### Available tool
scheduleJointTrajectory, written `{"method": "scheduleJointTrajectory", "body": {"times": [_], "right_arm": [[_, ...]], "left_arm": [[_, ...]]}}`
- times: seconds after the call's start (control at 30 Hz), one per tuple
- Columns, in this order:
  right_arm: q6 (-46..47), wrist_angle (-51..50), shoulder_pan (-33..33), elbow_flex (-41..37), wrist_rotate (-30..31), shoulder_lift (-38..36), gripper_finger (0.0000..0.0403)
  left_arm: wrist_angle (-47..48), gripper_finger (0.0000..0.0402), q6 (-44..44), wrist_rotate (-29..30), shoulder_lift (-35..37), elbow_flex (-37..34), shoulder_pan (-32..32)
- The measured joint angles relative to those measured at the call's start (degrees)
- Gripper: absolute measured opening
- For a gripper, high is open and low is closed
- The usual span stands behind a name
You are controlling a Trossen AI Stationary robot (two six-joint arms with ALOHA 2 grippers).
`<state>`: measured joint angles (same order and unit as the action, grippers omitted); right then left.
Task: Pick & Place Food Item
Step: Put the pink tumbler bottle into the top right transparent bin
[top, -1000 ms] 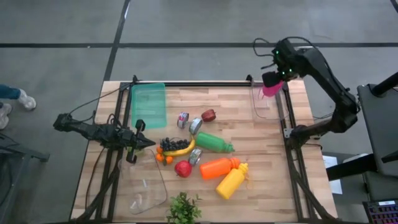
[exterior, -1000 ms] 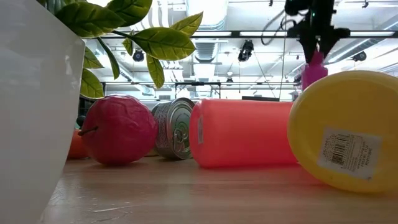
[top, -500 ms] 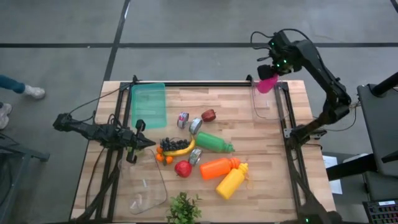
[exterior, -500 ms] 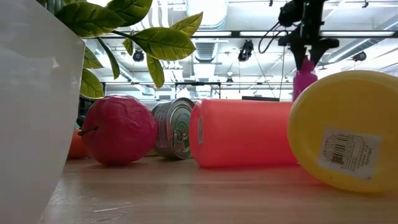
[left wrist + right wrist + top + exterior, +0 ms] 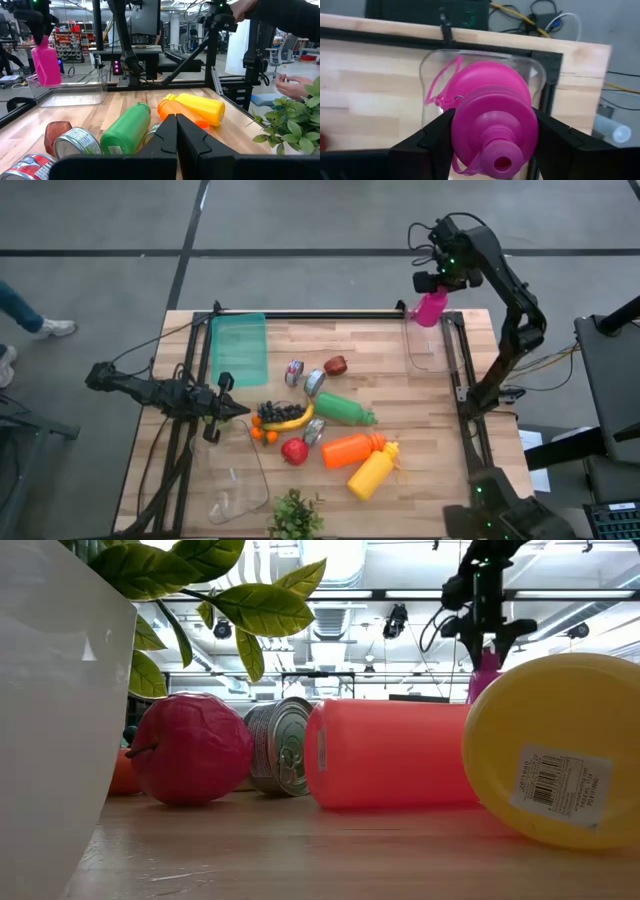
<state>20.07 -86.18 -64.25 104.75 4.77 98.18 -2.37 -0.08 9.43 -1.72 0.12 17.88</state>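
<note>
My right gripper [image 5: 438,284] is shut on a pink bottle [image 5: 432,308] and holds it over a clear container [image 5: 428,346] at the table's far right corner. The right wrist view looks down on the bottle's cap [image 5: 496,159], with the container's rim [image 5: 428,64] below it. The low view shows the bottle [image 5: 483,676] behind the yellow one, and the left wrist view shows the pink bottle [image 5: 45,65] above the container [image 5: 70,91]. My left gripper [image 5: 240,412] waits shut and level at the table's left, beside the fruit. My right gripper pinches the pink bottle between its two fingers, one on each side of the body just below the cap [image 5: 455,131]. The fingers [image 5: 551,136] come from above and point down. The bottle hangs roughly upright, cap up, clear of the container.
In the middle of the table lie green [image 5: 343,409], orange [image 5: 352,448] and yellow [image 5: 372,471] bottles, cans [image 5: 314,383], a red fruit [image 5: 294,451], bananas with grapes [image 5: 285,416], and a plant [image 5: 295,515] at the near edge. A teal tray [image 5: 238,348] sits far left. A person's hand [image 5: 287,85] shows beyond the table.
My right gripper has carried the pink bottle toward the table's far edge and slightly down, turning a little as it went. The bottle stays in its hold, now over the clear container's far end.
</note>
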Motion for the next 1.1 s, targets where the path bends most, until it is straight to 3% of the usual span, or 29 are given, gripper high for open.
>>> {"method": "scheduleJointTrajectory", "body": {"times": [0.63,0.83,1.1], "right_arm": [[0.47,7.0,0.09,-6.95,-0.58,0.65,0.0205],[0.02,11.18,0.11,-10.73,-4.46,0.65,0.0205],[-0.8,11.57,0.05,-12.53,-4.82,0.58,0.0205]], "left_arm": [[0.0,0.0,0.0,0.02,0.0,-0.02,-0.01],[0.0,0.0,0.0,0.0,0.0,-0.01,0.01],[0.0,0.0,0.0,0.0,0.0,-0.01,-0.01]]}}
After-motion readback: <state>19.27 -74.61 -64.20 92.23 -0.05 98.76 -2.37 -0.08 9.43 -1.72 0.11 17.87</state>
